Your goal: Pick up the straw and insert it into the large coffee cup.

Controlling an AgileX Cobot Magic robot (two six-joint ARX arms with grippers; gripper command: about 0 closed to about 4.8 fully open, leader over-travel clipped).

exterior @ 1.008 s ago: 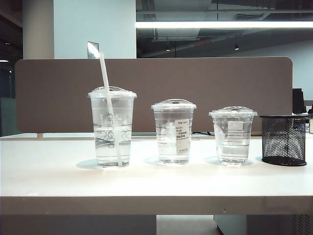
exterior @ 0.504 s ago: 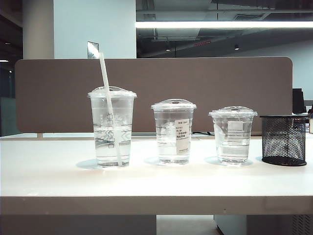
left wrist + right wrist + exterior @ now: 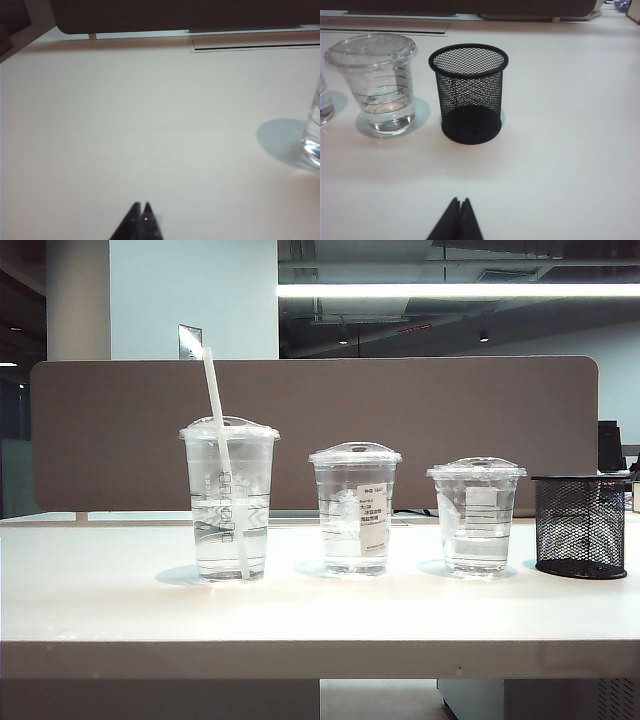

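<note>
Nothing moved since earlier: long thin white plastic straw (image 3: 222,455) already through tallest clear domed-lid cup (image 3: 229,500), left gripper (image 3: 140,212) and right gripper (image 3: 460,207) jaws clenched empty over the bench (image 3: 320,610), apparently finished, nothing more needed.

The right gripper (image 3: 459,204), jaws pressed together, hangs above the table (image 3: 560,150) before a black mesh holder (image 3: 468,95).
</note>
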